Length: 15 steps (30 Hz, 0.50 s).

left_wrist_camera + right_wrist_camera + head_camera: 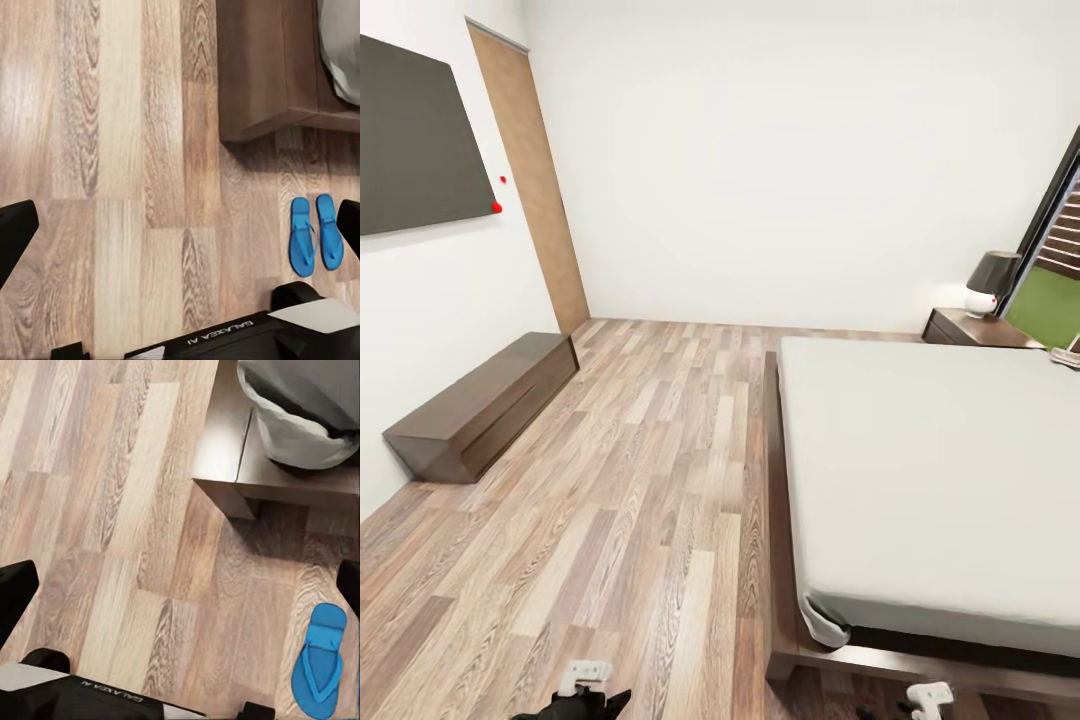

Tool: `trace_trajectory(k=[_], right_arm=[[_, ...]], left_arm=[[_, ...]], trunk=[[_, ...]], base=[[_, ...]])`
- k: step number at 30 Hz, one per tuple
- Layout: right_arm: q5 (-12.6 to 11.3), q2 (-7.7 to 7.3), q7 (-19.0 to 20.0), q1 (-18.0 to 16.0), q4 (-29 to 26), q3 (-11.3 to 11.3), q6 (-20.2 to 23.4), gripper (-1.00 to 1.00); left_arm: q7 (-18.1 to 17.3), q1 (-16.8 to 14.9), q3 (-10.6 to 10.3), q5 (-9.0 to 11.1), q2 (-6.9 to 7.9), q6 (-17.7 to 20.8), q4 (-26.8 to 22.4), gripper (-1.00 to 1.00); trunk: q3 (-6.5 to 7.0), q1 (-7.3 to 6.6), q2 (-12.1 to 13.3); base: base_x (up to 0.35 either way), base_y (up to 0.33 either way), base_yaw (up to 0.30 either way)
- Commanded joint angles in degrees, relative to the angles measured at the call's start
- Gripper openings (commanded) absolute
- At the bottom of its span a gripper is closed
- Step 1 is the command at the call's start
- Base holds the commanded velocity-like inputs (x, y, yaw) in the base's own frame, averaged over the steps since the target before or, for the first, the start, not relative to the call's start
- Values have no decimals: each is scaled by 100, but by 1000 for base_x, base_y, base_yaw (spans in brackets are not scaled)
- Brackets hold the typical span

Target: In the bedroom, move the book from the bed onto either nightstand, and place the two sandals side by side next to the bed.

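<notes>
both bright blue flat flip-flop sandals (316,234) sit side by side on the wood-plank floor (112,150) near the dark-brown bed frame's (259,75) corner; left hand (180,225) and right hand (180,585) both spread wide, grasping nothing

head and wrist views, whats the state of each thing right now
Two bright blue flat sandals: side by side on the wood floor near the bed corner.
Dark-brown wooden bed: pale-grey mattress mostly bare where visible.
Black-shaded lamp: upright on the nightstand.
Left gripper: open, empty.
Right gripper: open, empty.

Blue sandals (316,234), pale-grey mattress (930,470), wood-grain floor (620,500)
</notes>
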Motion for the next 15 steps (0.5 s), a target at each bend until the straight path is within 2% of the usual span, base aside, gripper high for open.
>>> trace_trajectory(k=[1, 3, 5, 7, 11, 15], right_arm=[[57, -5, 292, -5, 82, -57, -33, 100], [50, -11, 711, -5, 173, -69, -34, 100], [41, -155, 1162, -5, 235, -82, -35, 100], [36, -322, 1385, -5, 265, -89, -37, 100], [34, -386, 1461, -5, 273, -91, -42, 100], [34, -406, 1484, -5, 271, -92, -44, 100]], left_arm=[[42, 17, -46, 47, -31, -28, 7, 100], [94, 35, -46, 45, -56, -35, 7, 100], [126, 46, -46, 42, -71, -42, 7, 100], [141, 52, -46, 40, -78, -46, 7, 100], [147, 54, -46, 40, -81, -47, 7, 100], [148, 54, -46, 39, -82, -47, 6, 100]], trunk=[[-6, 1, -5], [-6, 1, -5], [-6, 1, -5], [-6, 1, -5], [-6, 1, -5], [65, -87, 156]], base=[[0, 0, 0], [0, 0, 0], [0, 0, 0], [0, 0, 0], [0, 0, 0], [0, 0, 0]])
